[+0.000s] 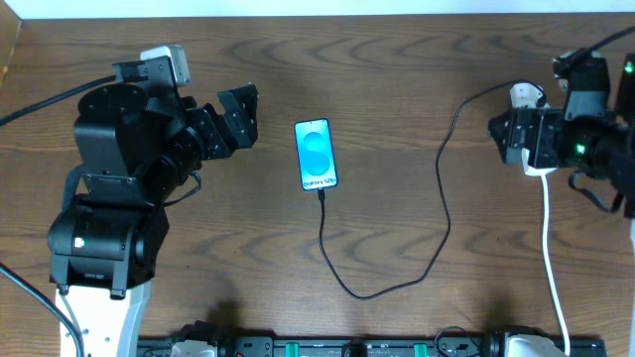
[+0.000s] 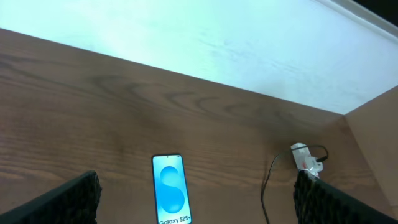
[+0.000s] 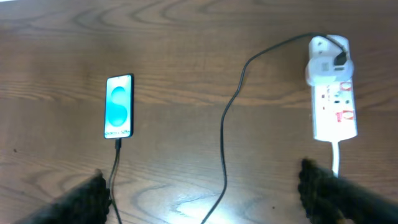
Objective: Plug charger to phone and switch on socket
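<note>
A: Left jaws?
B: Wide and empty, left of the phone (image 1: pixel 317 154) at mid-tabletop (image 1: pixel 397 59).
A: The charger (image 3: pixel 224 149)?
B: Its tip is in the phone's near end. It loops right to the socket (image 3: pixel 334 93), beside wide, empty right jaws.

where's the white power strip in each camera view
overhead: power strip at the far right, mostly hidden under the right arm.
left wrist: small, at the right, near the table's far edge.
right wrist: upper right, in full view, black cable plugged in at its top.
shared landmark: the blue-screened phone, left of the strip in every view.
</note>
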{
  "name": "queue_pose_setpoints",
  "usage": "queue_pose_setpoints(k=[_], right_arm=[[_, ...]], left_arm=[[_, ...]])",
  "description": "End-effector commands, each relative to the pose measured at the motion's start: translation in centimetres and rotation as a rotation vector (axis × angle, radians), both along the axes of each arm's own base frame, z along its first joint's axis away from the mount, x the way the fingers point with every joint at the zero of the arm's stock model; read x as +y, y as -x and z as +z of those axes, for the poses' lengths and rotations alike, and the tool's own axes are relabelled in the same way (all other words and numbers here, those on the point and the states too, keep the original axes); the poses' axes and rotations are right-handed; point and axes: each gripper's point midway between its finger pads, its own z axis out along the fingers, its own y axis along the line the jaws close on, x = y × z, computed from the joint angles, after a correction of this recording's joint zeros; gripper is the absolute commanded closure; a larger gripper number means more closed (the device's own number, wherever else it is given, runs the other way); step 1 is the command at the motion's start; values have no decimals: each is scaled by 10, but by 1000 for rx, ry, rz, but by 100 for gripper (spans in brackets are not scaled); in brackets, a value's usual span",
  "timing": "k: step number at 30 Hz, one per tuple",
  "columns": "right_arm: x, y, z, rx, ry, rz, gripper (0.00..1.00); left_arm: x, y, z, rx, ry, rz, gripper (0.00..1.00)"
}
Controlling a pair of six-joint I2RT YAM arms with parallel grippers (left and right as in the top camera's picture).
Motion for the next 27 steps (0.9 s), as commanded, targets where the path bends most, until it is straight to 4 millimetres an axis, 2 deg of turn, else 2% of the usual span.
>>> queue_pose_setpoints(k=[1, 6, 12, 16, 21, 27], right_arm=[[-1, 7, 8, -30, 16, 0, 1], [4, 13, 8, -21, 1, 17, 1], [2, 25, -2, 43, 10, 8, 1], [-1, 25, -3, 45, 24, -4, 1], [-7, 16, 2, 4, 50, -24, 1], [-21, -5, 18, -173, 110, -84, 1]], left_arm=[[-1, -1, -2, 5, -7, -8, 2], [-1, -4, -7, 21, -9, -8, 2], [-1, -7, -11, 34, -11, -7, 1], [-1, -7, -11, 35, -11, -7, 1], [-1, -7, -12, 36, -11, -7, 1], [-1, -7, -12, 36, -11, -8, 2]])
